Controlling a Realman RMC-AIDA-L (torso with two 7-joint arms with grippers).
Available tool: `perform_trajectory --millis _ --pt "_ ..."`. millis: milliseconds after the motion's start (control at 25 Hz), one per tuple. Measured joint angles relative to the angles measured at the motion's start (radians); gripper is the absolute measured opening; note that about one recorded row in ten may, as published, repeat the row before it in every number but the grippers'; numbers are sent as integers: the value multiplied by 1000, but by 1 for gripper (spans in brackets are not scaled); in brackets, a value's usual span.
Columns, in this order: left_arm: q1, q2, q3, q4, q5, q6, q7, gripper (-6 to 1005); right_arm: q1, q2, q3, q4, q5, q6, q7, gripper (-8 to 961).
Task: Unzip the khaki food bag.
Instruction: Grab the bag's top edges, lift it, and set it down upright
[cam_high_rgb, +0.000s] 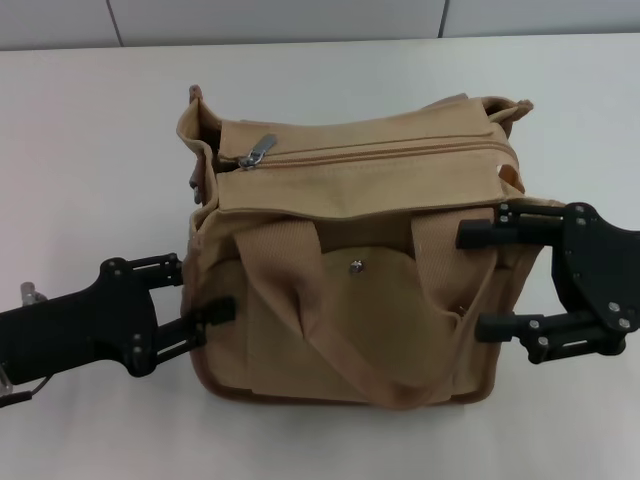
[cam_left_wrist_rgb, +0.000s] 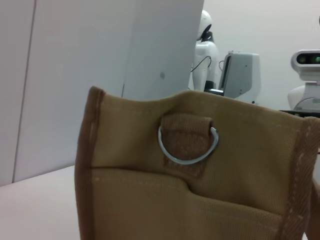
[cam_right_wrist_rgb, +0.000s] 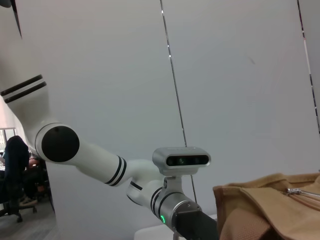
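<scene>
From the head view, the khaki food bag (cam_high_rgb: 355, 250) sits on the white tabletop (cam_high_rgb: 90, 130) between both arms. The left end effector (cam_high_rgb: 205, 290) is spread wide at the bag's left end, its fingers touching or nearly touching the fabric. The right end effector (cam_high_rgb: 480, 280) is likewise released, its two fingers reaching onto the bag's right end, one near the top edge and one lower on the front. The zipper looks fully closed, and its silver pull (cam_high_rgb: 257, 152) lies up and beyond the left end effector, well apart from the right one.

The left wrist view shows the bag's end panel close ahead, with a metal D-ring (cam_left_wrist_rgb: 188, 145) on a webbing tab.

The right wrist view shows the left arm (cam_right_wrist_rgb: 100, 165) farther off and a corner of the bag near the zipper line.

This looks like the bracing step, with unzipping not yet begun. Next, one end effector should steady the bag while the other reaches the pull, pinches it and draws it along the zipper.
</scene>
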Motion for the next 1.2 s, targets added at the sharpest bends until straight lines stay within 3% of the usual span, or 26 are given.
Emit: perform_trajectory --millis 160,440,600,680,840,1040,1200 --pt "1 2 -7 -2 0 -5 3 430 4 2 6 -3 0 2 7 815" --pt "-3 2 -73 -5 0 -16 18 358 5 2 70 -3 1 2 8 815" --pt "-19 1 -179 3 -8 -4 57 335 -1 3 132 3 44 3 8 815" --pt "-57 1 -251 3 -12 0 85 324 -6 4 179 10 98 5 7 815" --pt "-89 5 -260 5 -12 7 96 302 -7 3 234 31 123 8 8 814" --pt "-113 7 -251 0 -5 11 106 106 -12 -3 279 71 127 22 8 814" --pt "-111 3 -250 -2 -4 13 128 72 -24 -4 281 75 127 46 7 814"
